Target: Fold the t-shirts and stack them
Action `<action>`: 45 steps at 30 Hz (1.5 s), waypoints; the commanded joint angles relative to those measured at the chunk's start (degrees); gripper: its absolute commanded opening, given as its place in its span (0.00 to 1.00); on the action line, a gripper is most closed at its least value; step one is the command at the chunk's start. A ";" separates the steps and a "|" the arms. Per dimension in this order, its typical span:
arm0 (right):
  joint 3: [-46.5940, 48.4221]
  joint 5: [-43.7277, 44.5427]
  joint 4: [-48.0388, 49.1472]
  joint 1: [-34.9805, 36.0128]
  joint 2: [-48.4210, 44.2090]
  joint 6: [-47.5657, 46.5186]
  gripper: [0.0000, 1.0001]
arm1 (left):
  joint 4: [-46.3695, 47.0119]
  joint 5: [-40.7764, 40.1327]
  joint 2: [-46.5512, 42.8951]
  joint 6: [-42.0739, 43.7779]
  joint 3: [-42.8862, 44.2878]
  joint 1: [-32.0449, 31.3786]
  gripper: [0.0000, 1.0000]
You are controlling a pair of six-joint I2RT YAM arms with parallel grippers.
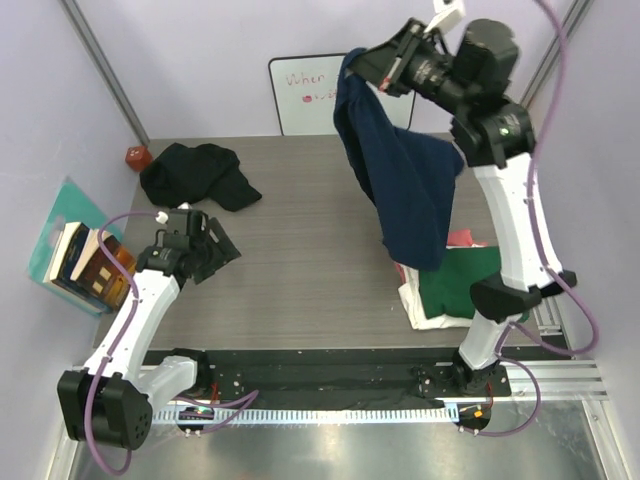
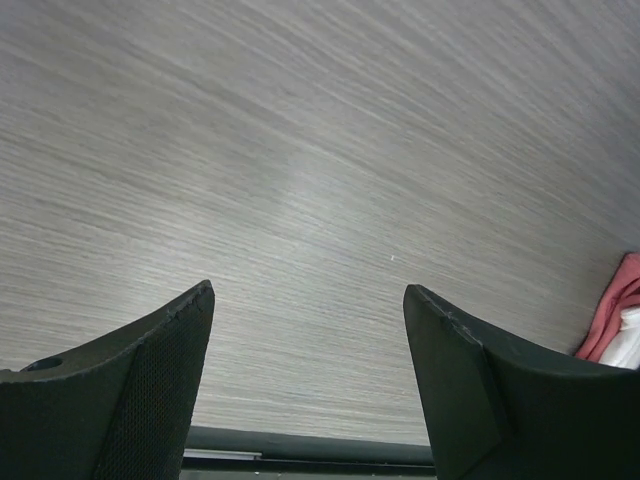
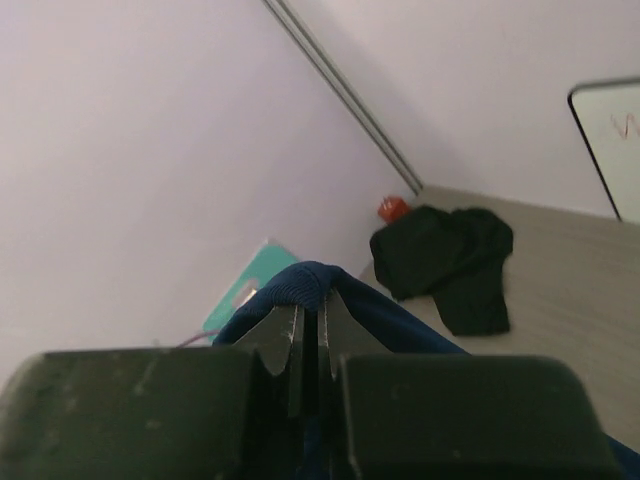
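Your right gripper [image 3: 308,330] pinches the navy t-shirt [image 1: 405,185], hanging long toward 6 o'clock; your wide-open left gripper [image 1: 215,250] sits at its lower end's 9 o'clock.

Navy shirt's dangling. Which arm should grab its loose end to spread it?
Left, probably. The left claw is open and empty above the table, while the right claw is shut on the navy shirt, holding it up.

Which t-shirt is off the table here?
The navy blue cotton t-shirt, hanging from the right gripper. The crumpled black t-shirt and the pile of green, white and red shirts lie on the grey table.
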 commanded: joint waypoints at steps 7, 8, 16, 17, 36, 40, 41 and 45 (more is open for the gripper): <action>5.77 -8.43 -3.59 3.17 8.14 5.39 0.01 | 5.02 2.77 0.47 -1.76 -4.21 0.19 0.77; 5.69 -8.34 -3.51 3.96 8.31 5.48 0.01 | 5.45 2.86 1.00 -1.67 -4.21 0.19 0.78; 10.87 -11.15 1.85 6.25 11.04 9.51 0.01 | 8.36 2.77 6.80 -1.05 -2.28 -0.16 0.78; 10.35 -11.41 2.55 6.25 10.61 10.22 0.01 | 8.62 2.77 7.33 -0.88 -2.02 -0.25 0.78; -1.93 -19.95 7.22 -10.26 2.89 12.70 0.01 | 11.61 1.89 16.47 -0.26 2.47 -3.68 0.78; -10.83 -12.92 7.57 -16.93 -4.68 9.88 0.01 | 11.70 1.89 18.23 -0.26 3.43 -3.59 0.78; -11.62 -13.34 7.83 -17.56 -4.69 10.14 0.01 | 11.96 2.15 19.28 -0.26 3.61 -3.68 0.78; -13.99 -12.65 7.48 -18.89 -6.18 9.61 0.01 | 14.33 4.09 23.48 0.09 6.06 -3.86 0.78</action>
